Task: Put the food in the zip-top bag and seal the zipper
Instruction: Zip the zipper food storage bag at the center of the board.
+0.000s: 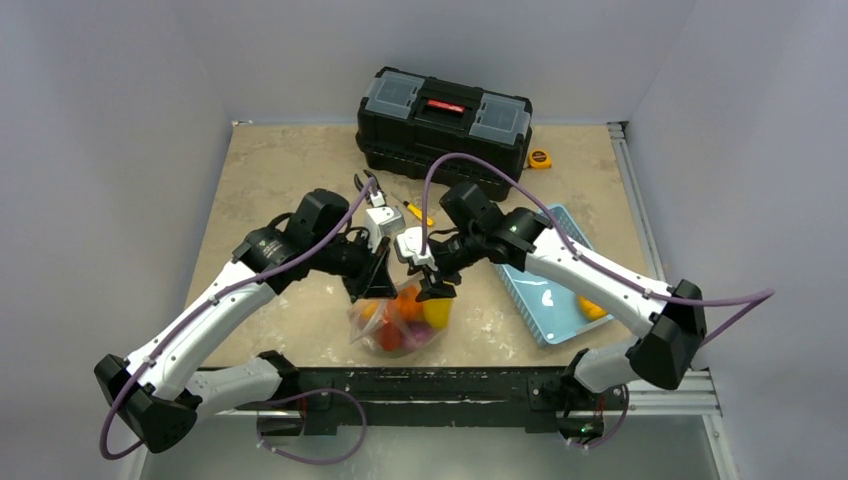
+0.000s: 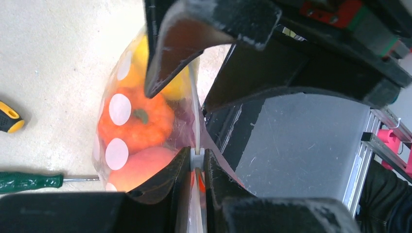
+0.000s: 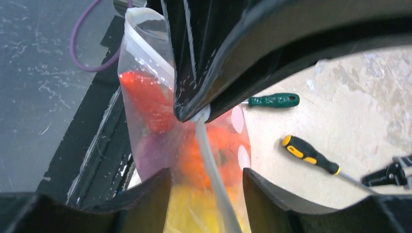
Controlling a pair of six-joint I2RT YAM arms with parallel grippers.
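The clear zip-top bag (image 1: 398,322) with white dots lies near the table's front edge, holding orange, red, purple, peach and yellow food (image 2: 138,121). My left gripper (image 2: 197,162) is shut on the zipper (image 2: 196,145), pinching the strip between its pads. In the top view it (image 1: 375,285) sits at the bag's upper left. My right gripper (image 3: 206,194) is open, one finger on either side of the zipper (image 3: 210,162) without touching it, above the bag (image 3: 160,126). In the top view it (image 1: 437,292) is at the bag's upper right. One yellow-orange food piece (image 1: 592,308) lies in the basket.
The light blue basket (image 1: 540,275) is at the right under my right arm. A black toolbox (image 1: 445,125) and a tape measure (image 1: 540,158) stand at the back. A green-handled screwdriver (image 3: 272,100), a yellow-handled screwdriver (image 3: 311,155) and pliers (image 3: 393,174) lie behind the bag.
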